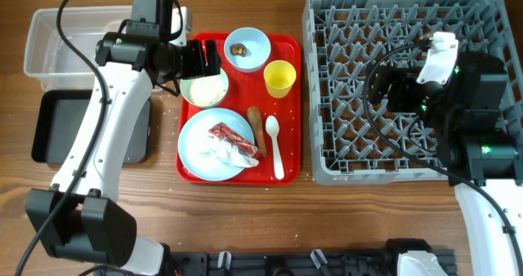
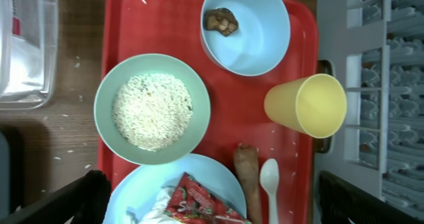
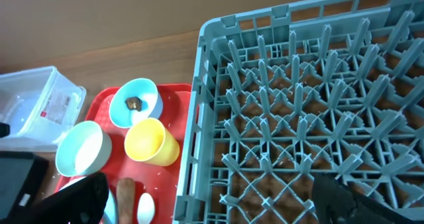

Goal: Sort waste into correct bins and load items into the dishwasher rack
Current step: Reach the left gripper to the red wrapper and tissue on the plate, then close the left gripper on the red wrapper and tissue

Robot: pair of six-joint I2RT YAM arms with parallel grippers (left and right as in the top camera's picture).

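Since both pincers are spread wide with nothing in them, no grab is on yet. The left pincer hangs over the green bowl at the upper left of the red tray. The right pincer sits over the rack on the right of the frame.

That bowl has rice in its lower part, so I'd guess it's the heaviest dish here, and the grains will spill at a steep tilt. It looks like stiff, slick plastic, so pinch the rim and keep it level until it's over the tub or black tray at far left.

A few grains lie loose on the worktop. The wrapper and tissue on the plate look feather-light and soft, so grab them anywhere on top.
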